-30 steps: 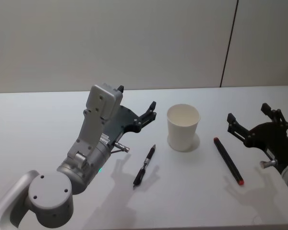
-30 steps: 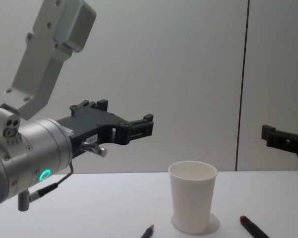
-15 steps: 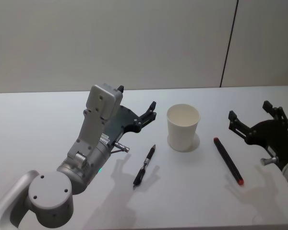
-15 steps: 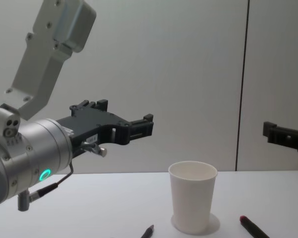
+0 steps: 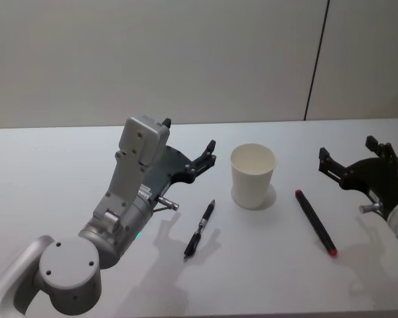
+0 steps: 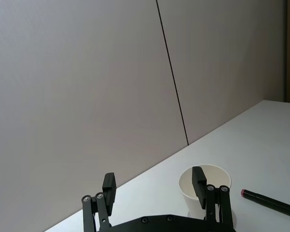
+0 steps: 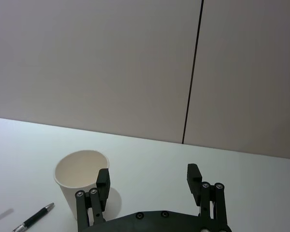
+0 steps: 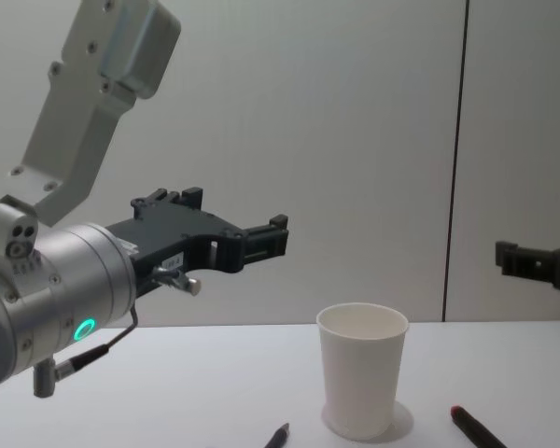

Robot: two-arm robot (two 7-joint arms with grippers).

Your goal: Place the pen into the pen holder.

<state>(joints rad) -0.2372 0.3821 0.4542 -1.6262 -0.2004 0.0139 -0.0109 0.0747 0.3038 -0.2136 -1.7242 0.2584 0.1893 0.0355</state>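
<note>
— Where are the pens?
— Both lie flat on the table (image 5: 46, 172). The black pen (image 5: 199, 229) is left of the pen holder (image 5: 253, 175), the red-tipped pen (image 5: 314, 222) right of it, and neither touches it. The holder stands upright mid-table, toward the far edge.
— And the grippers?
— The left gripper (image 5: 189, 135) hangs left of the holder, fingers spread, empty. The right gripper (image 5: 347, 149) hovers by the right edge, likewise spread and empty.

text: none legible | labels: none | numbers: none
</note>
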